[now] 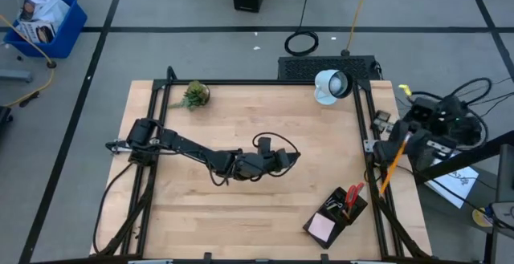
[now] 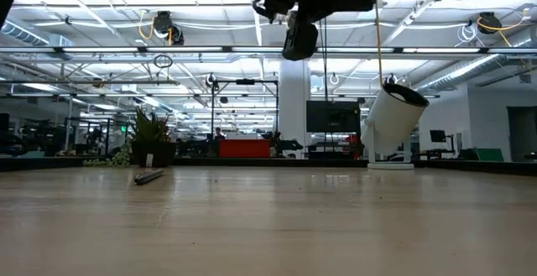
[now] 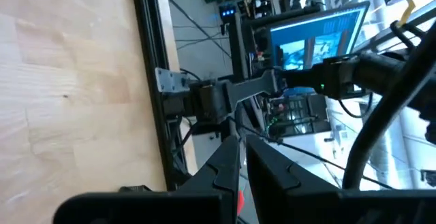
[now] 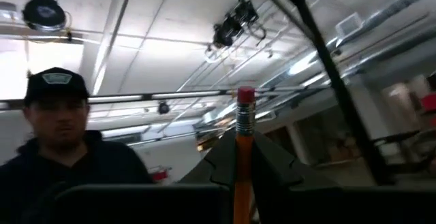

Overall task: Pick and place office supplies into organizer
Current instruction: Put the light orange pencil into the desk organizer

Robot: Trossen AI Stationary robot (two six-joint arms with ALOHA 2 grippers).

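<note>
Organizer [image 1: 341, 213]: black tray at about 5 o'clock on the bench [image 1: 241, 136], near the front-right corner. Pink sticky-note pad [image 1: 323, 226] sits in its near end; red-handled scissors [image 1: 352, 193] lie at its far end, handles poking past the rim.

Orange pencil [image 1: 393, 162]: pinched in the right hand [image 1: 399, 145], which is off the bench past the right rail at roughly 3 o'clock. Right wrist view shows the two fingers pressed onto the pencil shaft [image 4: 242, 169], eraser end up, tilted toward the ceiling; a person in a dark cap is in view beyond.

One dark pen-like item [image 2: 148, 176] lies loose on the bench in the low view, near the potted plant [image 1: 194, 95] at 11 o'clock. White lamp [image 1: 331, 85] stands at 1 o'clock.

Left hand [image 1: 283, 159]: hovering mid-bench above the surface, fingers pressed together, holding nothing that I can see.

Risks, as judged:
- Pencil is long and held partway along; a swing toward the organizer could catch the right rail or the scissors' handles and twist it out of the pinch.
- Released from height, it may bounce out or land across a divider.
- Left arm sits mid-bench, so the right arm's path to 5 o'clock could crowd it.
</note>
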